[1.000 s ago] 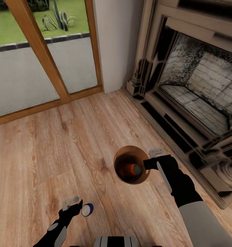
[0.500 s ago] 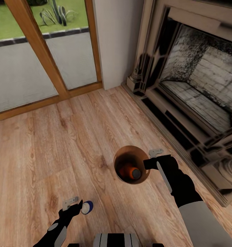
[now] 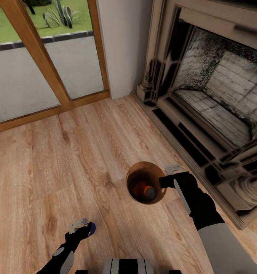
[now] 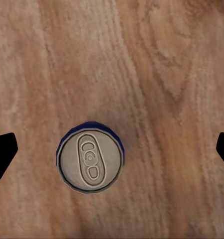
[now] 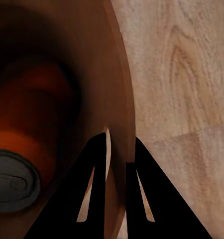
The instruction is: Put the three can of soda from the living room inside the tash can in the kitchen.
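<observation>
Wood plank floor (image 3: 67,160) runs up to a glazed door with a wooden frame (image 3: 48,76) and a stone fireplace (image 3: 212,95). Landmark: the bin (image 3: 133,171), copper-toned, round, dark inside.

Bin: held off the floor by the right tool (image 3: 167,179). Right wrist view shows the two fingers (image 5: 137,194) pinched on the bin's rim wall, one inside, one outside. So the right tool is clenched on the bin.

Orange can (image 3: 143,189): lies inside the bin, grey top toward the right arm's side. Same can shows in the right wrist view (image 5: 22,144), low in the bin. A second orange shape sits behind it; cannot tell whether it is another can.

Blue can (image 4: 90,155): upright on the floor, well apart from the bin, on the left arm's side. Left tool (image 3: 83,227) hangs directly above it. Its fingertips (image 4: 2,152) stand wide to either side of the can, not touching; left tool released.
</observation>
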Tool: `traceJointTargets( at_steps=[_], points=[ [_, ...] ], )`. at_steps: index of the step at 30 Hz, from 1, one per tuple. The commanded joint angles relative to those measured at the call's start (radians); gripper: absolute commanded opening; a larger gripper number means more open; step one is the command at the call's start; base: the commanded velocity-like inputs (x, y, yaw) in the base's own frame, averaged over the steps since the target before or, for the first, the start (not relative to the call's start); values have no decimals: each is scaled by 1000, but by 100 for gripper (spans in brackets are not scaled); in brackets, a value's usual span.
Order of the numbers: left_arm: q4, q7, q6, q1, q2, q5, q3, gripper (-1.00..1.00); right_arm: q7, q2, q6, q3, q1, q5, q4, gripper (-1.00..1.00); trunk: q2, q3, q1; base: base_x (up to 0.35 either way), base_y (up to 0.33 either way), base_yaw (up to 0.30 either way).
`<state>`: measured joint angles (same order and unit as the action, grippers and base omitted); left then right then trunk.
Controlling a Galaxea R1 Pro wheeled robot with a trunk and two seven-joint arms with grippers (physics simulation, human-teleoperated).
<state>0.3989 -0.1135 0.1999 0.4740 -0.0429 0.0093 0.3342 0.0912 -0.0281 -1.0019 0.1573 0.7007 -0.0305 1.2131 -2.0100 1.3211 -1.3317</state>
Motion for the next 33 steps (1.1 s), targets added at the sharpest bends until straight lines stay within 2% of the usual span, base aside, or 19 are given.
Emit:
traceJointTargets(
  at_steps=[1,26,33],
  points=[
    [0,0,0,0,0,0,0,100,13,0,-1,-1,0,29,0,-100,0,0,0,0,-41,0],
    [0,0,0,0,0,-1,-1,100,12,0,0,-1,0,31,0,-100,0,0,0,0,-5,0],
    [0,0,0,0,0,0,-1,100,13,0,0,-1,0,31,0,-100,-49,22,-27,0,0,0]
  ],
)
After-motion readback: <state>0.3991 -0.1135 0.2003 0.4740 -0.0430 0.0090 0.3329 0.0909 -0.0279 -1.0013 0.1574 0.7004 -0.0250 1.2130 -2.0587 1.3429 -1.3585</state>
